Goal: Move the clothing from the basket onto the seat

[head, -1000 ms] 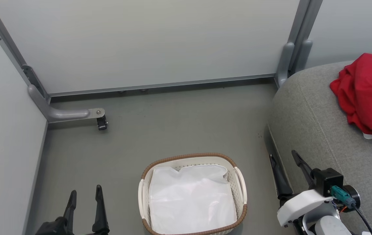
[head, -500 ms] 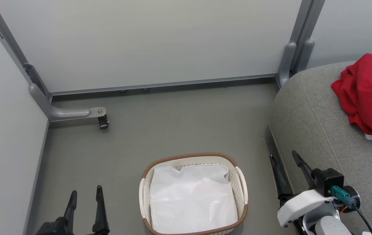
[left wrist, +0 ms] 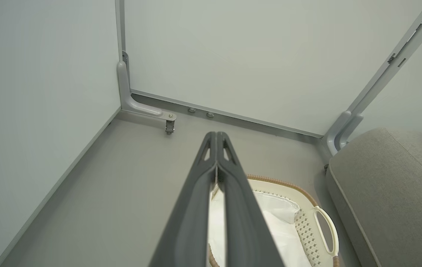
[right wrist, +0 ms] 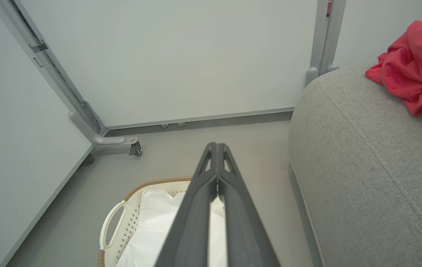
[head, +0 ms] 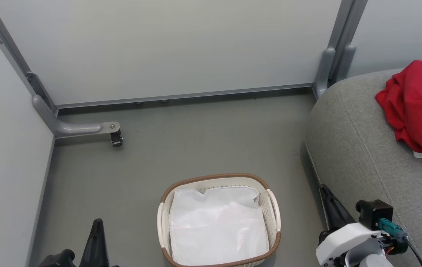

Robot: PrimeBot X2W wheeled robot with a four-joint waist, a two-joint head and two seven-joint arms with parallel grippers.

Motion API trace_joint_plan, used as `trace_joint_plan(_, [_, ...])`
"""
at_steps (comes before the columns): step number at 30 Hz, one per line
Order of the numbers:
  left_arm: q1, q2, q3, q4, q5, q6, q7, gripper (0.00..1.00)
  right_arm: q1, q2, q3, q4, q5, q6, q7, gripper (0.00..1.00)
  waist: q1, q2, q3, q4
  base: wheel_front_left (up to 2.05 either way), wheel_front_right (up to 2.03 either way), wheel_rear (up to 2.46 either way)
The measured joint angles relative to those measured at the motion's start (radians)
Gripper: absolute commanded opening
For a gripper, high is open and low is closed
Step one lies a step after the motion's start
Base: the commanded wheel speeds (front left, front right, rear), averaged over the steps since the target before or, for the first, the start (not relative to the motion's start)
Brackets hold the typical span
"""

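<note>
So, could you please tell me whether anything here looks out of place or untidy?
Nothing is spilled or damaged. The red clothing lies in a crumpled heap on the seat, not laid flat, and the white liner in the upright basket is slightly rumpled.

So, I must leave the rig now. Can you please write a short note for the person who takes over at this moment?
Grippers: the left gripper is shut and empty, low on the left of the basket. The right gripper is shut and empty, between the basket and the seat.
Things: the clothing lies as a red heap on the seat; the number of pieces is not clear. The basket stands on the floor with the white liner inside and no red fabric.
Done: nothing with the clothing yet, it appears.
Left: probably the clothing, to be put away.
</note>
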Motion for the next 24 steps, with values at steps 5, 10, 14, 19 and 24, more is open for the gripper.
trace_joint_plan(5, [-0.002,0.000,0.010,0.004,-0.085,-0.004,0.026,0.00,0.000,0.000,-0.015,-0.005,0.095,0.000,0.025,0.00,0.0000,0.0000,0.000,-0.001,0.00,0.00,0.00])
trace_joint_plan(10, [-0.013,0.000,0.022,0.007,-0.166,-0.009,0.046,0.00,0.000,-0.001,-0.029,-0.012,0.183,0.000,0.048,0.00,0.0000,0.0000,0.000,-0.002,0.00,0.00,0.00])
trace_joint_plan(14, [-0.028,0.000,0.032,0.008,-0.229,-0.014,0.063,0.00,0.000,-0.001,-0.039,-0.019,0.251,0.000,0.066,0.00,0.0000,0.0000,0.000,-0.003,0.00,0.00,0.00])
trace_joint_plan(19, [-0.042,0.000,0.041,0.012,-0.303,-0.018,0.087,0.00,0.000,-0.001,-0.052,-0.027,0.329,0.000,0.086,0.00,0.0000,0.0000,0.001,-0.004,0.00,0.00,0.00])
trace_joint_plan(24, [-0.056,0.000,0.052,0.014,-0.373,-0.025,0.105,0.00,0.000,-0.001,-0.064,-0.034,0.406,0.000,0.106,0.00,0.0000,0.0000,0.001,-0.006,0.00,0.00,0.00])
